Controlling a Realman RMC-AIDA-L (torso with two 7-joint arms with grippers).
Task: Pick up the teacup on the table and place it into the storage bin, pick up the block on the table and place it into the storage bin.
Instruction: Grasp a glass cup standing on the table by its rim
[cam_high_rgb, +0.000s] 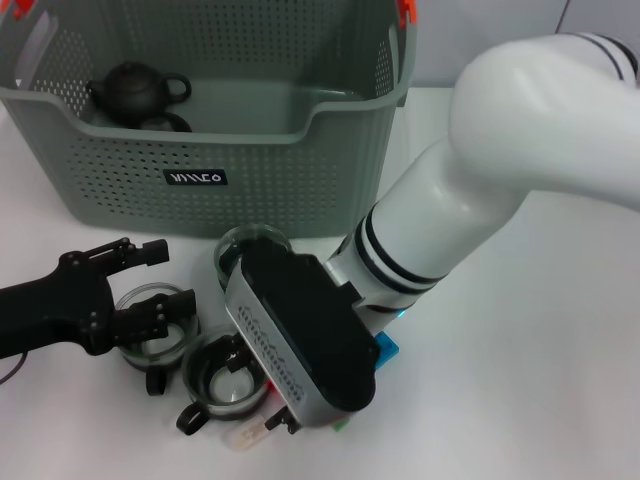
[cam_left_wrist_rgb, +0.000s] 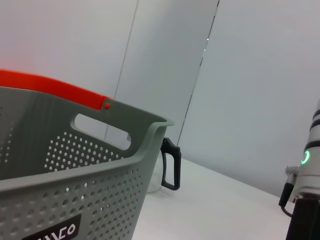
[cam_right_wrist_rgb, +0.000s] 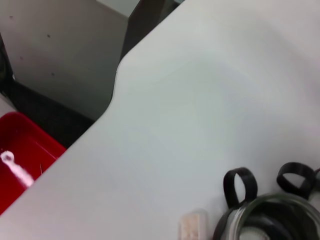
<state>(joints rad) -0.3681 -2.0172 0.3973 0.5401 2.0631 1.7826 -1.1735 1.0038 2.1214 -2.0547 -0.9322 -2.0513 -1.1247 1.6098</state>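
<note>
Three glass teacups with black handles stand in front of the storage bin (cam_high_rgb: 120, 170): one by the bin wall (cam_high_rgb: 250, 243), one at the left (cam_high_rgb: 150, 325) and one nearest me (cam_high_rgb: 222, 378). My left gripper (cam_high_rgb: 163, 278) is open, its lower finger lying over the left teacup's rim. A blue block (cam_high_rgb: 386, 348) peeks out beside the right arm, and a pale block (cam_high_rgb: 243, 436) lies by the near teacup. My right gripper is hidden under its own wrist housing (cam_high_rgb: 300, 340), low over the blocks. The right wrist view shows a teacup (cam_right_wrist_rgb: 272, 217) and the pale block (cam_right_wrist_rgb: 192, 227).
A black teapot (cam_high_rgb: 135, 88) sits inside the bin, which has orange handle clips (cam_left_wrist_rgb: 50, 84). The left wrist view shows the bin wall (cam_left_wrist_rgb: 75, 165) and a teacup handle (cam_left_wrist_rgb: 171, 165) behind it. A red container (cam_right_wrist_rgb: 20, 155) stands off the table's edge.
</note>
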